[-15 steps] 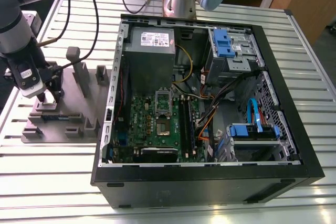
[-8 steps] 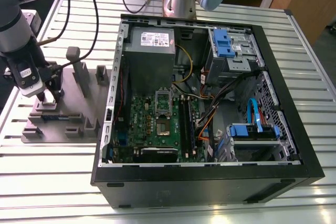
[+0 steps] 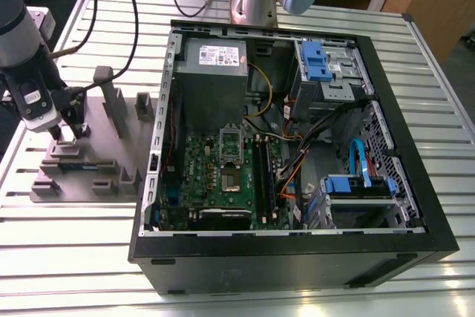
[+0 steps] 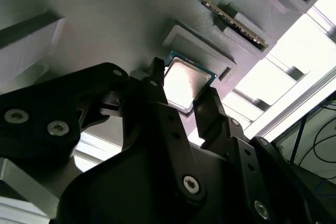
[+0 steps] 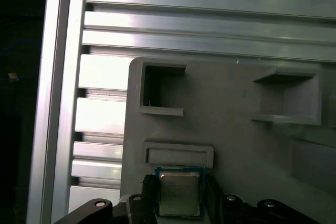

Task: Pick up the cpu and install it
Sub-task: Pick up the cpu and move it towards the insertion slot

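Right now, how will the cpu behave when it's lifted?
Probably stiff and light: the cpu is a thin, flat square. Its smooth metal top looks slippery. Lying flat on the grey holder, it seems unlikely to roll.

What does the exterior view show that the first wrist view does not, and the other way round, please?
Exterior view: the open computer case with its green motherboard, to the exterior view's right of the fixture. First wrist view: the cpu lying flat in the grey fixture plate, near two empty square pockets. Shared: the gripper down at that plate, on the slatted table.
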{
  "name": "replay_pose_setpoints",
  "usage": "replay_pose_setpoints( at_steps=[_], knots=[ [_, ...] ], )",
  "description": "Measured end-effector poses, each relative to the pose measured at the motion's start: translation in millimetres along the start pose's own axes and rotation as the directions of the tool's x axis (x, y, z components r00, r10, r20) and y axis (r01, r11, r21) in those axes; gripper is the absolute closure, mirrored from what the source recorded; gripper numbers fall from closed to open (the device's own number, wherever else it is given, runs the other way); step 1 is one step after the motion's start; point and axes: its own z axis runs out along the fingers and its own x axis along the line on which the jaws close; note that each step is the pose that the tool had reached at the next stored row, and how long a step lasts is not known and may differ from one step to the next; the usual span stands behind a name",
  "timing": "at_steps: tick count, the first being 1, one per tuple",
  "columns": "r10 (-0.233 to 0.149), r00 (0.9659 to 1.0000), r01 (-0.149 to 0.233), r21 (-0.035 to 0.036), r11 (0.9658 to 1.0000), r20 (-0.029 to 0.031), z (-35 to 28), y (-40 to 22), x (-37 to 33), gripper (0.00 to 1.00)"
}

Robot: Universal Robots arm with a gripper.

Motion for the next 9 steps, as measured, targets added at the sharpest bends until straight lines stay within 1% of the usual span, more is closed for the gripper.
replay_pose_setpoints(
  at_steps=[7,9],
  knots=[
    [0.000,1.0000,0.000,-0.0001,1.0000,0.0001,-0.5,0.0,0.0,0.53],
    [0.000,1.0000,0.000,0.0003,1.0000,-0.0006,-1.5,0.0,0.1,0.53]
  ],
)
